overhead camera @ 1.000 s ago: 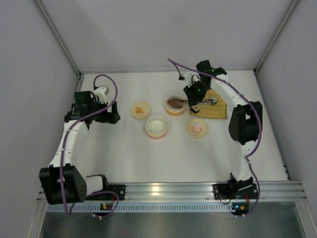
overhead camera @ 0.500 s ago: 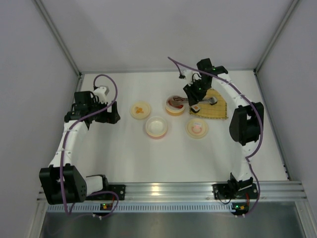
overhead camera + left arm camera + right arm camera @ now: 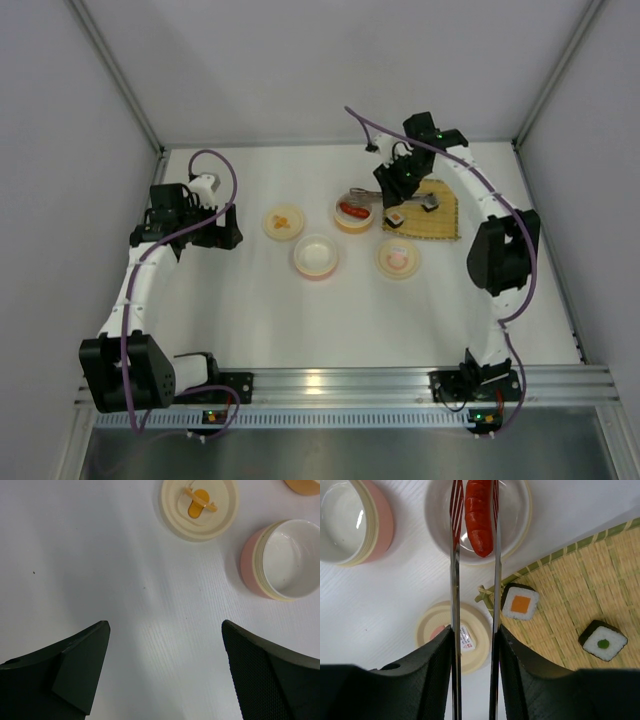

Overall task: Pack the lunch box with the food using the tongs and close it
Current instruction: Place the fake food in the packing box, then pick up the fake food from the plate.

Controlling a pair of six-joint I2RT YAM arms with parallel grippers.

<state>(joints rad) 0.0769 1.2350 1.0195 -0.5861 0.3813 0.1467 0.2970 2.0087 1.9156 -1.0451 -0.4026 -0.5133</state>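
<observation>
My right gripper [image 3: 475,628] is shut on the tongs [image 3: 454,580], whose two slim metal arms run forward between its fingers. The tips stand on either side of the red sausage [image 3: 479,517], which lies in the orange-rimmed bowl [image 3: 520,530]; I cannot tell whether they touch it. The top view has this gripper [image 3: 395,190] just right of that bowl [image 3: 353,226]. An orange-centred sushi roll [image 3: 520,604] and a green-centred one [image 3: 603,640] lie on the bamboo mat [image 3: 570,575]. The pink-rimmed bowl [image 3: 380,530] is empty. My left gripper [image 3: 164,625] hangs open over bare table.
A flat lid with a pink print [image 3: 437,630] lies in front of the mat. A lid with an orange print [image 3: 200,505] lies beside the pink-rimmed bowl [image 3: 282,560]. White walls close in the table [image 3: 250,310] at the back and sides.
The tongs' arms have spread a little and the sausage now lies in the orange-rimmed bowl. My right gripper has shifted slightly toward the back. The left arm has not moved.
</observation>
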